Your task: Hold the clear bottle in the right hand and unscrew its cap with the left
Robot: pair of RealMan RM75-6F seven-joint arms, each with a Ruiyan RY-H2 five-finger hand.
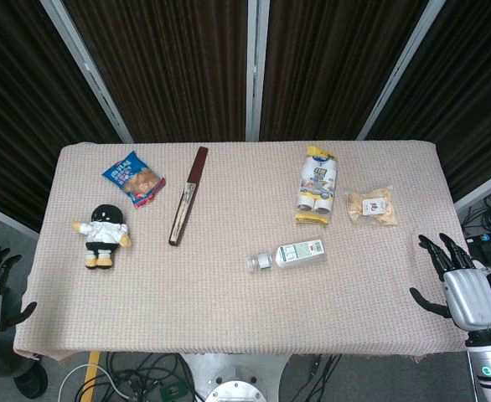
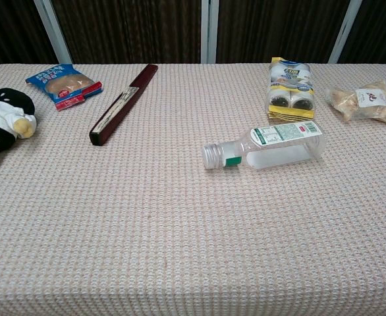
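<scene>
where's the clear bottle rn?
The clear bottle lies on its side right of table centre, cap pointing left, just in front of the yellow pack.

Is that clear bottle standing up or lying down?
Lying down. The clear bottle rests on its side on the table, its cap still on and pointing toward the robot's left.

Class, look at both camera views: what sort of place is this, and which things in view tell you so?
Probably a robot test lab: a cloth-covered table set with unrelated props such as a clear bottle and a doll, dark curtains behind, and loose cables on the floor.
</scene>
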